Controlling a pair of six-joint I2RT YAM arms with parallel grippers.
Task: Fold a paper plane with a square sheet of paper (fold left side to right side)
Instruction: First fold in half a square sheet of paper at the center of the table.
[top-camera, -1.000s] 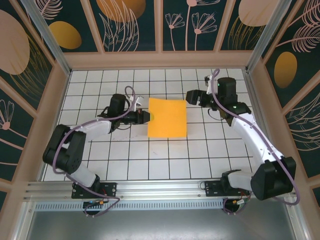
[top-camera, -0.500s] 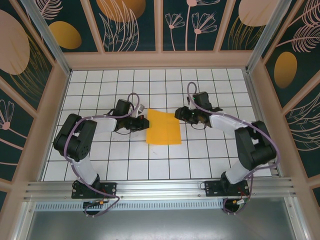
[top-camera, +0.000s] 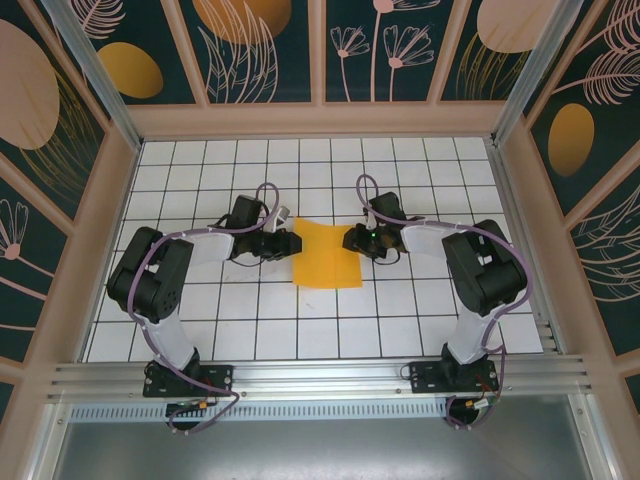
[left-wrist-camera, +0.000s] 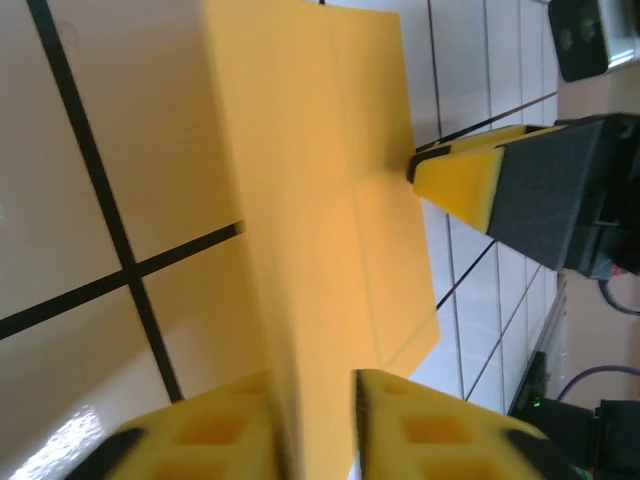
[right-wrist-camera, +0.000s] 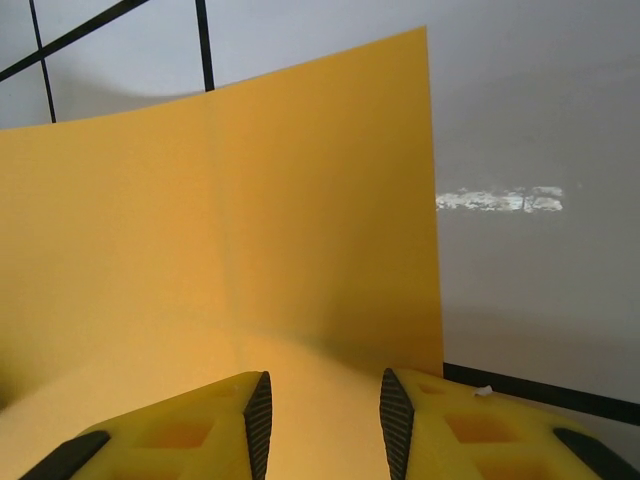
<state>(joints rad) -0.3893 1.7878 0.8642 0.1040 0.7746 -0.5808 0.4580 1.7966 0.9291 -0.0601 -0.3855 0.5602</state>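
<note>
Left tool (top-camera: 290, 242) and right tool (top-camera: 348, 240), both part-spread, are straddling the square sheet of paper (top-camera: 327, 260) (floppy), probably wanting edges matched before creasing.

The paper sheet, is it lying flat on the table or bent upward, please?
Bent upward: in the right wrist view the paper sheet curves up off the table, casting a shadow.

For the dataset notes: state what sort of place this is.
Probably a robot lab cell: a white gridded tabletop, patterned wall panels boxing it in, and an aluminium rail carrying the arm bases.
</note>
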